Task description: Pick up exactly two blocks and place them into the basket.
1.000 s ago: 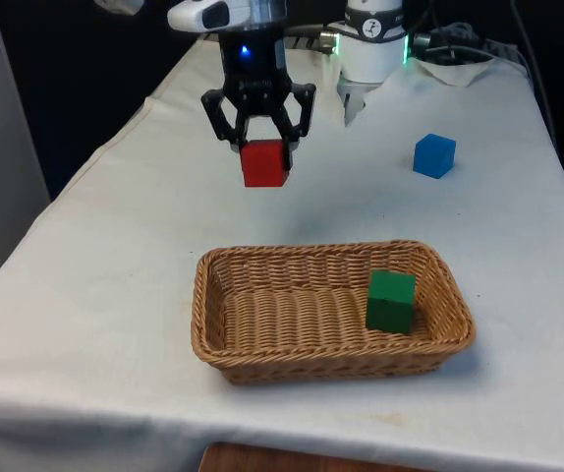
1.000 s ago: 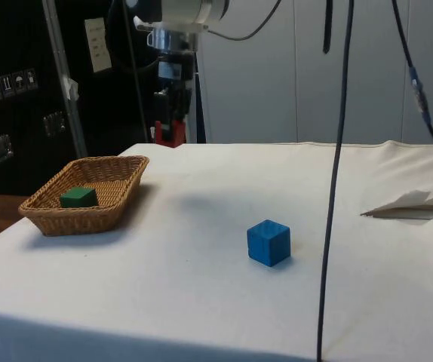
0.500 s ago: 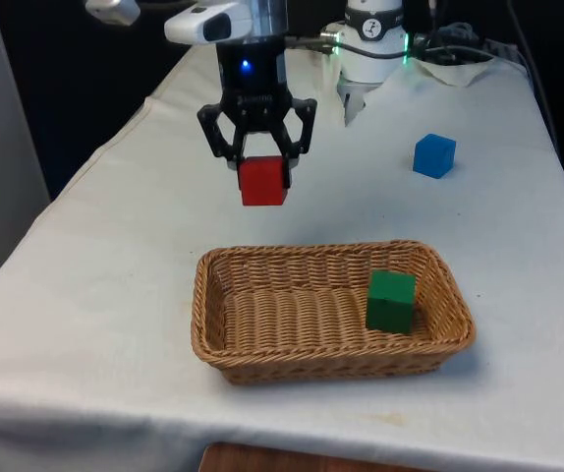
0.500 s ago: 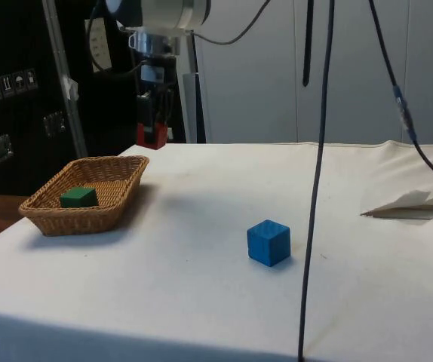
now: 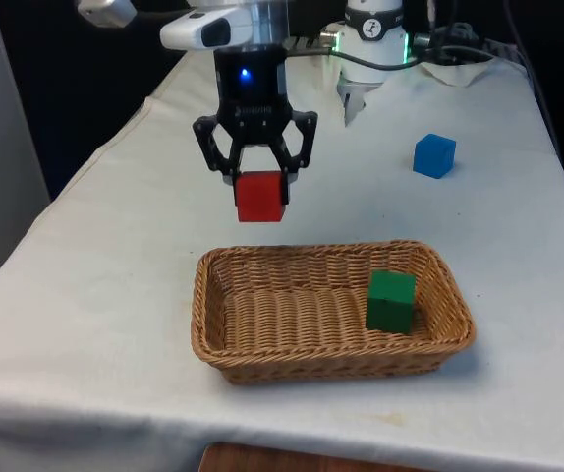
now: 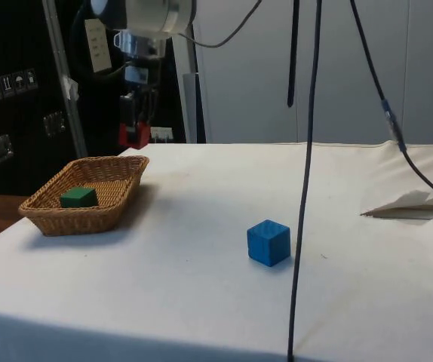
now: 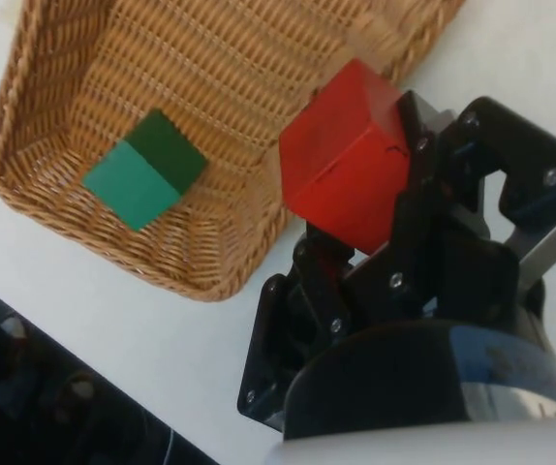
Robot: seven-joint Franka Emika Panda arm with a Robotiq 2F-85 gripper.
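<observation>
Blocks are our job, and we have a red block [image 5: 260, 196] pinched tight in our gripper [image 5: 259, 183], up in the air just behind the far rim of the basket [image 5: 213, 344]. A green block [image 5: 391, 301] already sits inside, near the front view's right end. If we let go now, the red one could hit the rim and bounce out onto the cloth — we think we are not quite over the basket. Inside, the front view's left half is bare, so there is room. The blue block [image 5: 433, 155] stays well apart.
</observation>
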